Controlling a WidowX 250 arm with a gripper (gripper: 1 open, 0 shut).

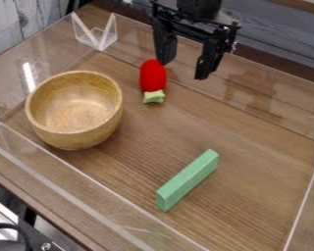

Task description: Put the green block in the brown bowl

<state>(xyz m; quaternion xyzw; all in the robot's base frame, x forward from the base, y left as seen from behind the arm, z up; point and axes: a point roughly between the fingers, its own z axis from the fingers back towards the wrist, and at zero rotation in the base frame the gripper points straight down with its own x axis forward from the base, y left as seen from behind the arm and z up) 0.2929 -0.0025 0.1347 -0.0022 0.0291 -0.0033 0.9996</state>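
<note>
The green block [187,179] is a long flat light green bar lying diagonally on the wooden table toward the front right. The brown bowl [75,108] is a round wooden bowl with thick walls, standing at the left with nothing inside. My gripper [183,65] hangs at the back centre, pointing down, open, with nothing between its black fingers [163,44]. It is well behind the green block and to the right of the bowl, just above and right of a small red object.
A small red strawberry-like object with a green base [152,80] sits just below and left of the gripper. Clear acrylic walls [94,31] fence the table on all sides, with a low front wall [68,196] close to the bowl.
</note>
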